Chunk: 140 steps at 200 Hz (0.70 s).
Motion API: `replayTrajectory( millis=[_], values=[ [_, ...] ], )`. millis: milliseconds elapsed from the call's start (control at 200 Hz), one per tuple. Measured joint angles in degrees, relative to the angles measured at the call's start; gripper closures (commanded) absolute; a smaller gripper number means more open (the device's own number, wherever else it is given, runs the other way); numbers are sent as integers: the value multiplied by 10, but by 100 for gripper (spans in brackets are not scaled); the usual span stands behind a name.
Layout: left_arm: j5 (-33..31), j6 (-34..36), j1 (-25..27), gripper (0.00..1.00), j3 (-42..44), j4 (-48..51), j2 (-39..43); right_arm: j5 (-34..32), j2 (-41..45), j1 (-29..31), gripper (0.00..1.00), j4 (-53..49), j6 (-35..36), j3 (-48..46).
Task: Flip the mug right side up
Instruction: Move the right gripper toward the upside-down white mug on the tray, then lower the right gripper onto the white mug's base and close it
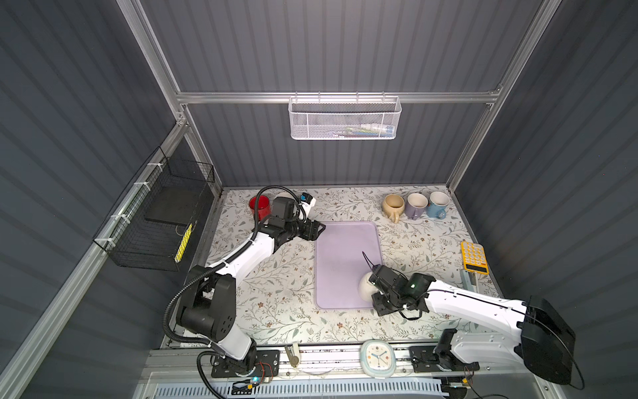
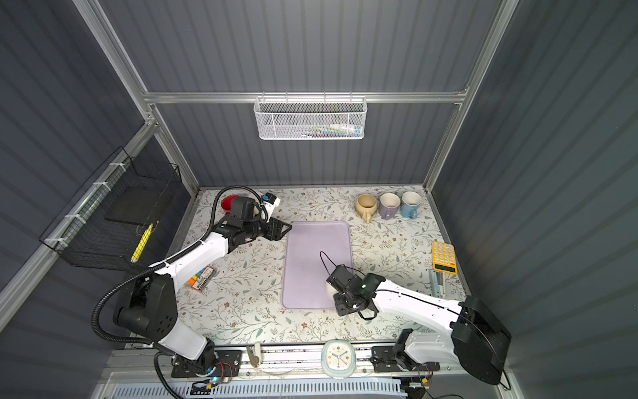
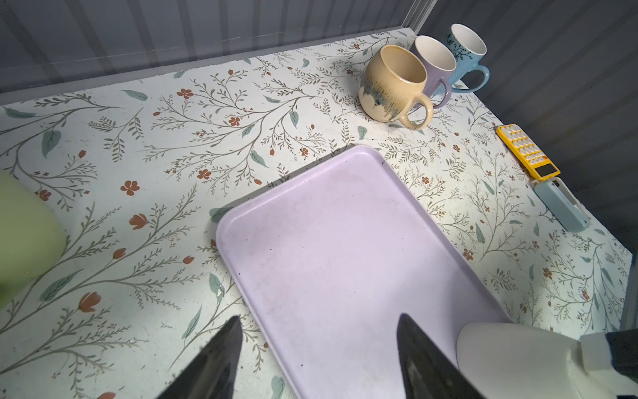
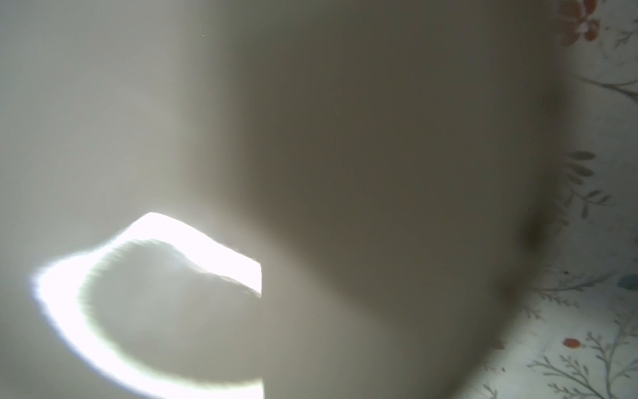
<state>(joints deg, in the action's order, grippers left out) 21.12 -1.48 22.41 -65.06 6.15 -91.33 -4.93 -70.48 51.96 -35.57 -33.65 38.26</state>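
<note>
Mug, white, sits at the near right corner of the purple tray; from above I cannot tell which way up it stands. At that corner the right gripper is close against it. The mug's wall fills the right wrist view and hides the fingertips, so I cannot tell whether they clasp it. Over the tray's far left corner the left gripper hovers, fingers spread wide, nothing between them.
</note>
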Motion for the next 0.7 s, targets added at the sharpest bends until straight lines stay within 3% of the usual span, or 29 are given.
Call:
replayTrajectory(
  millis=[700],
  values=[
    [5,0,0,30,1,0,0,-50,-18,14,71,41,-19,-16]
  ],
)
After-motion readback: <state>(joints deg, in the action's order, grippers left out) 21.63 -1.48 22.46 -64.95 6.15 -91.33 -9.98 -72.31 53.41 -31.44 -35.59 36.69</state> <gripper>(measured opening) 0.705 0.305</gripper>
